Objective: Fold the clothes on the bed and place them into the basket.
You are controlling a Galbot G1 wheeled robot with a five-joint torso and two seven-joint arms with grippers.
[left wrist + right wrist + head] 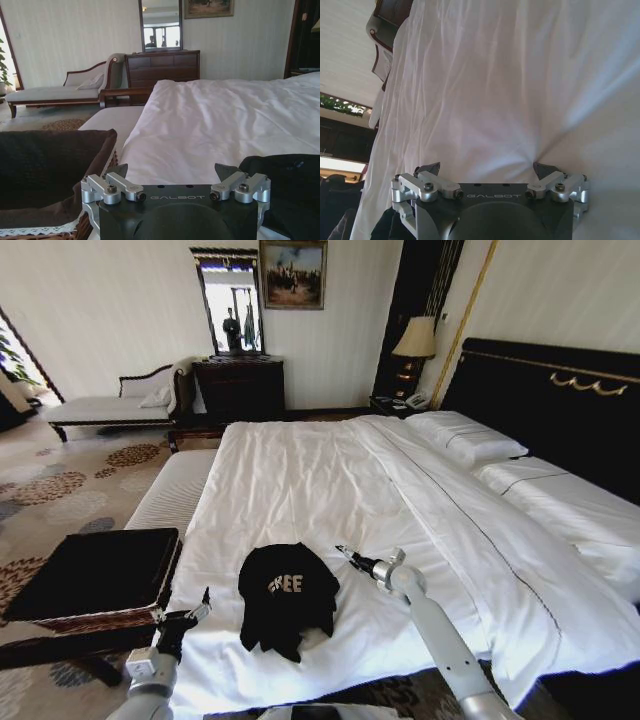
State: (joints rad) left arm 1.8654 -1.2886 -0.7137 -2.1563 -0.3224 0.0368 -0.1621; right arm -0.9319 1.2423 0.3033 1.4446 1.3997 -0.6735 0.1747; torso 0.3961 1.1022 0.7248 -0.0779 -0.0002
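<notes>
The clothes are one black T-shirt [288, 595] with white lettering, lying in a crumpled heap on the white bed [330, 470] near its foot corner. My left gripper [203, 602] hovers open at the bed's edge, between the T-shirt and the basket [95, 575]. The left wrist view has the open left gripper [172, 172] with the T-shirt [285, 180] on one side and the basket [50, 170] with its black fabric top on the other. My right gripper [345, 552] is open just right of the T-shirt, above the duvet. Bare sheet [520, 75] lies beyond the right gripper [486, 169].
A long white padded bench [175, 490] runs along the bed's left side behind the basket. A chaise longue [100, 405] and a dark dresser with a mirror [240, 385] stand by the far wall. Pillows [470, 440] lie at the black headboard. Patterned carpet [50, 490] covers the floor.
</notes>
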